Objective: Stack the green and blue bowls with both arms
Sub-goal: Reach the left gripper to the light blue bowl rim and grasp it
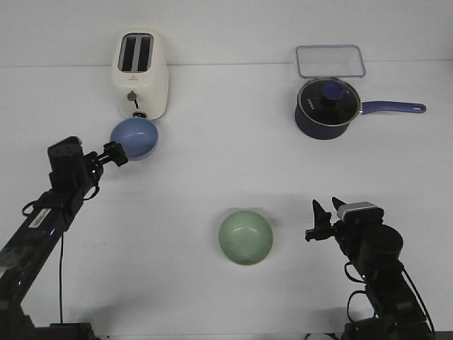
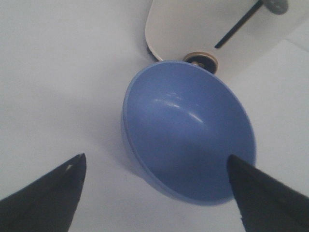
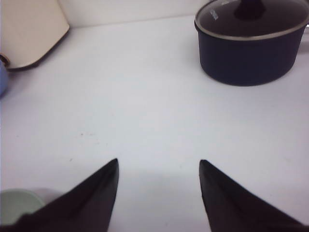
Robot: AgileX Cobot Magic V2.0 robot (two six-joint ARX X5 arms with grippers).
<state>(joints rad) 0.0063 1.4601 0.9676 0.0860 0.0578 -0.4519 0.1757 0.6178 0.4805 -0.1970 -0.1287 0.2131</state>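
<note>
The soft periwinkle blue round matte bowl point(image 1: 134, 138) is seen just in front of the cream two-slot toaster point(image 1: 140, 74), upright, with the left gripper point(image 1: 117, 154) at its near-left edge. In the left wrist view the blue bowl point(image 2: 189, 136) is shown between two spread black fingers point(image 2: 53, 193), one of which lies at its rim; whether the rim is actually touched cannot be told, and the jaws are released. The toaster's knob and lever point(image 2: 240, 24) are shown there too.

The right gripper point(image 1: 327, 218) is held with its jaws parted and nothing between them, well in front of and to the right of the toaster. The pale sage green round matte bowl point(image 1: 245, 237) is seen upright on the white table point(image 1: 212, 163), just left of that gripper; in the right wrist view only a sliver of it point(image 3: 19, 203) is caught.

A dark navy saucepan with glass lid and long purple handle point(image 1: 327, 108) stands to the right of the toaster, with a clear rectangular plastic lid point(image 1: 330, 61) behind it. Small print is visible on the saucepan's glass lid point(image 3: 215, 15) but cannot be read.

Two bowls, two grippers, one toaster and one saucepan are counted.
</note>
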